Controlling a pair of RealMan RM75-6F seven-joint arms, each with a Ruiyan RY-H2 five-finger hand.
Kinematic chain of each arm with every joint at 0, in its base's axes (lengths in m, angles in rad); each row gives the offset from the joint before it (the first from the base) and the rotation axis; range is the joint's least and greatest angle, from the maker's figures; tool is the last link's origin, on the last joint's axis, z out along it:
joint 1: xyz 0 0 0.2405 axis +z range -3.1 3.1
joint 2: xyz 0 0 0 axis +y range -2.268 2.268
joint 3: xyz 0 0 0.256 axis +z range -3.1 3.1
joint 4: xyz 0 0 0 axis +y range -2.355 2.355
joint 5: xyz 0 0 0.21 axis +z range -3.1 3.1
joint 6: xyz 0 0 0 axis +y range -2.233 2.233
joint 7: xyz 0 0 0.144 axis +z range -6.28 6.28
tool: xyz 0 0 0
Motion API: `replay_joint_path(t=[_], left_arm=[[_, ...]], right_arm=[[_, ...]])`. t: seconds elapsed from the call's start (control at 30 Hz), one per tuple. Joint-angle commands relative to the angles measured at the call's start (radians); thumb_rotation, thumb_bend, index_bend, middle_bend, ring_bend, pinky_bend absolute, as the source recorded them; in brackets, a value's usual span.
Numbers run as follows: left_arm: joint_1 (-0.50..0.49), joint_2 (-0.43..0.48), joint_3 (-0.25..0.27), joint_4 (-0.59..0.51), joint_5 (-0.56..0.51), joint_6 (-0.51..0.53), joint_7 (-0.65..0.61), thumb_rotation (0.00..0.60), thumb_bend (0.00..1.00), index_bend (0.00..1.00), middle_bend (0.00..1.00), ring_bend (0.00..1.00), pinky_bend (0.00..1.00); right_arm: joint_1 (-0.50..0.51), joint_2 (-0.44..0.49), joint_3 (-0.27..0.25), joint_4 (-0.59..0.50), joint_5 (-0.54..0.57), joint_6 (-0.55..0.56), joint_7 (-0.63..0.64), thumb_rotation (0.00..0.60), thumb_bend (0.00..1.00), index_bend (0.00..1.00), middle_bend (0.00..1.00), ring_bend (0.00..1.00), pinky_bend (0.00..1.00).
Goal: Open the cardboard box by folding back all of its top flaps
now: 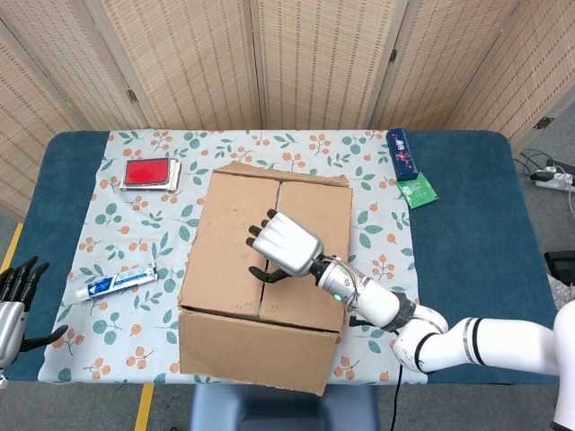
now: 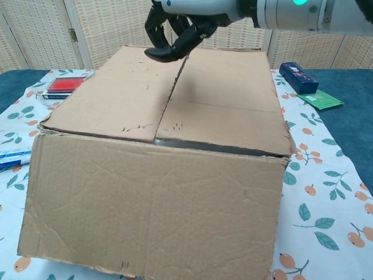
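The cardboard box point(image 1: 265, 278) sits on the patterned tablecloth point(image 1: 117, 242) directly beneath the right hand point(image 1: 286, 244), its two top flaps lying flat and closed, meeting along a seam that runs from the near edge to the far edge. The near edge of the right flap shows a narrow dark gap above the front wall in the chest view.

The right hand is above the seam, nearer the middle of the lid than its ends. Its fingers point(image 2: 169, 36) are curled downward and inward, with nothing between them. The fingertips point at the flap surface beside the seam; whether they touch the cardboard cannot be told from either view. The forearm extends from the hand toward the near right corner of the box.

The left hand point(image 1: 16, 292) is at the near left edge of the table point(image 1: 476, 233), well apart from the box, fingers spread and raised, holding nothing.

Other items, placed relative to the right hand: a toothpaste tube point(image 1: 117, 282) lies to its left on the cloth, between the box and the left hand. A red case point(image 1: 148, 172) lies to the far left, beyond the box's left rear corner. A dark blue packet point(image 1: 402, 154) and a green sachet point(image 1: 417, 190) lie to the far right, touching or nearly touching each other.
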Motion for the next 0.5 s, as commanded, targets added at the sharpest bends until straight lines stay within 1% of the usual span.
replay_joint_path(t=[0.03,0.23,0.33,0.5], left_arm=[[0.0,0.0,0.0,0.0,-0.001,0.0,-0.001,0.6,0.13,0.0,0.04,0.04,0.0],[0.001,0.002,-0.002,0.002,-0.003,0.001,-0.008,0.6,0.13,0.0,0.04,0.04,0.0],[0.001,0.002,-0.001,0.003,-0.002,0.0,-0.009,0.6,0.13,0.0,0.04,0.04,0.0],[0.001,0.004,-0.003,0.004,-0.007,-0.001,-0.014,0.6,0.13,0.0,0.04,0.04,0.0]], right_arm=[[0.004,-0.011,0.011,0.032,0.007,-0.022,0.052,0.203,0.5,0.53,0.47,0.57,0.44],[-0.008,-0.042,0.029,0.086,-0.003,-0.038,0.201,0.202,0.5,0.55,0.51,0.61,0.45],[-0.006,-0.052,0.038,0.115,-0.009,-0.065,0.279,0.202,0.5,0.6,0.53,0.62,0.45],[-0.002,-0.057,0.028,0.149,-0.056,-0.095,0.343,0.201,0.5,0.62,0.55,0.62,0.45]])
